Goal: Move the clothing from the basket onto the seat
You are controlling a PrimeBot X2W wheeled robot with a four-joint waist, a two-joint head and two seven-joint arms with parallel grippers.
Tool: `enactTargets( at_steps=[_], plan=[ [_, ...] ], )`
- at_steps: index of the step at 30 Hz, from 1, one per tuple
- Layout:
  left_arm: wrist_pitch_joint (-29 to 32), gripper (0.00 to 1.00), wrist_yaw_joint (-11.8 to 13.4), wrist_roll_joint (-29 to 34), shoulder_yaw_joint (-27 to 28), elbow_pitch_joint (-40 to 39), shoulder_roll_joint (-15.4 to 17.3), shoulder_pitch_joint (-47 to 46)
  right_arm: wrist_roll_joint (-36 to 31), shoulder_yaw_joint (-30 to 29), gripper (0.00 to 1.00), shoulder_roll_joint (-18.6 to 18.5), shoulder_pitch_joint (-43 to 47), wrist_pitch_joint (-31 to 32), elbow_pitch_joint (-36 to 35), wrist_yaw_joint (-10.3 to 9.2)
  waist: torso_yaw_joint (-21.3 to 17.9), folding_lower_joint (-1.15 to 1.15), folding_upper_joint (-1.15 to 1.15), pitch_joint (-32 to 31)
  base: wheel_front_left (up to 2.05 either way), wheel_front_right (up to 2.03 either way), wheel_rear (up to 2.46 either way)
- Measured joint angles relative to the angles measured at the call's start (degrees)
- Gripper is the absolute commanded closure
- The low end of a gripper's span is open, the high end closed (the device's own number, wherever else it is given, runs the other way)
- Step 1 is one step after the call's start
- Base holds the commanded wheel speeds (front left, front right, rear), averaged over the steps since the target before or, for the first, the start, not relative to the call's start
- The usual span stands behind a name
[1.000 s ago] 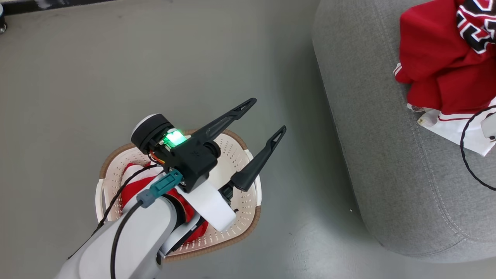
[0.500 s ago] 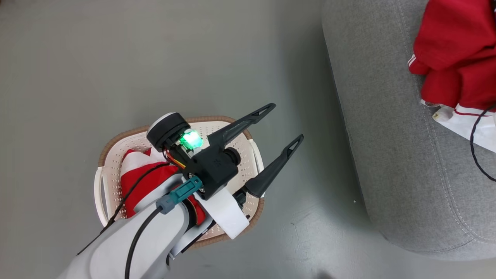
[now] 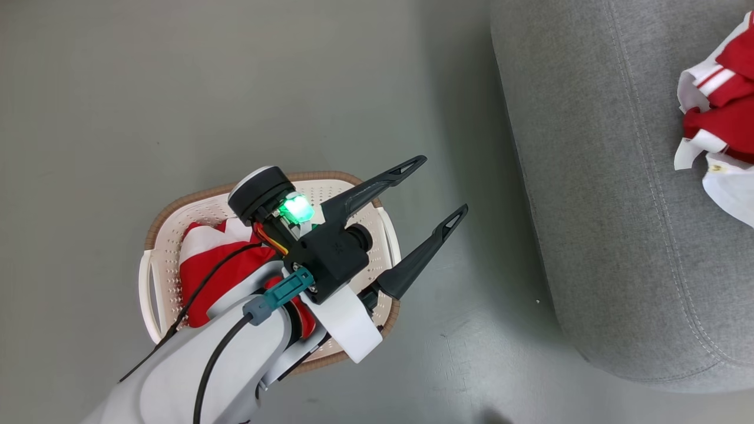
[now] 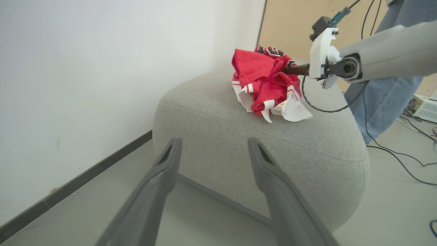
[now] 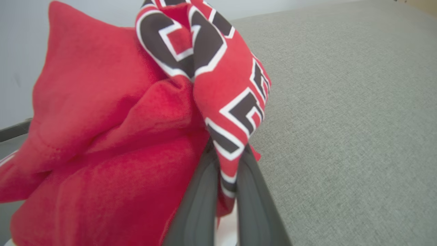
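One jersey (image 3: 203, 268) remains in the basket (image 3: 154, 235) in my head view, under the left tool (image 3: 442, 184), which is spread and empty. The second jersey (image 3: 716, 106) has shifted farther across the sofa (image 3: 589, 176) than a second ago. Left wrist: it sits bunched on the sofa. Right wrist: the right tool (image 5: 223, 164) is clamped on its fabric, so I judge release comes next.

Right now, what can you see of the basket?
The basket is cream perforated plastic with a brown rim band and a side handle. It stands upright on the grey floor, apart from the sofa. A red-and-white garment lies inside. The open left gripper reaches over it, and that arm hides its near side.
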Motion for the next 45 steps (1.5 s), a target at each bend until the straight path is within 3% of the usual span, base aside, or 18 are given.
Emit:
enactTargets(
  at_steps=[6,12,18,19,22,23,25,35,45],
  plan=[
    [-0.27,0.00,-0.01,-0.01,-0.36,0.45,0.03,0.00,0.00,-0.89,1.00,-0.25,-0.54,-1.21,1.67,0.00,-0.46,0.00,0.00,-0.25,0.00,0.00,0.00],
    [-0.47,0.00,-0.02,-0.03,-0.82,0.91,-0.05,0.00,-0.08,-0.76,1.00,2.61,-1.16,-2.38,2.89,0.00,-0.75,0.00,0.00,-0.42,0.00,0.00,0.00],
    [-0.97,0.00,-0.02,-0.11,-0.93,1.40,-0.02,-0.01,-0.42,-0.55,0.99,3.08,-1.16,-3.53,3.26,0.00,-0.88,0.00,0.00,-0.60,0.00,0.00,0.00],
    [-0.97,0.00,-0.02,-0.11,-0.94,1.54,-0.03,-0.01,-0.44,-0.56,0.90,3.11,-1.16,-3.66,3.31,0.00,-0.91,0.00,0.00,-0.64,0.00,0.00,0.00],
    [-1.10,0.00,-0.02,-0.12,-1.02,1.80,-0.04,-0.01,-0.44,-0.47,0.44,3.11,-1.16,-3.96,3.57,0.00,-1.01,0.00,0.00,-0.80,0.00,0.00,0.00],
    [-1.32,0.00,-0.03,-0.13,-1.02,1.88,-0.04,-0.01,-0.46,-0.37,0.18,3.12,-1.16,-3.97,3.66,0.00,-1.05,0.00,0.00,-0.85,0.00,0.00,0.00],
    [-1.47,0.00,-0.03,-0.25,-1.02,2.07,-0.04,-0.01,-0.52,-0.13,0.00,3.14,-1.16,-3.98,3.87,0.00,-1.15,0.00,0.00,-0.95,0.00,0.00,0.00],
    [-2.08,0.00,-0.19,-1.15,-0.60,3.44,0.12,-0.01,-0.52,0.80,0.00,3.54,-0.99,-5.14,3.89,0.00,-1.73,0.00,0.00,-1.64,0.00,0.00,0.00],
    [-3.48,0.00,0.08,-1.88,1.43,4.95,1.26,0.07,-0.41,3.07,0.00,3.48,2.29,-6.48,-0.53,0.00,-2.61,0.00,0.00,-2.80,0.00,0.00,0.00]
  ],
)
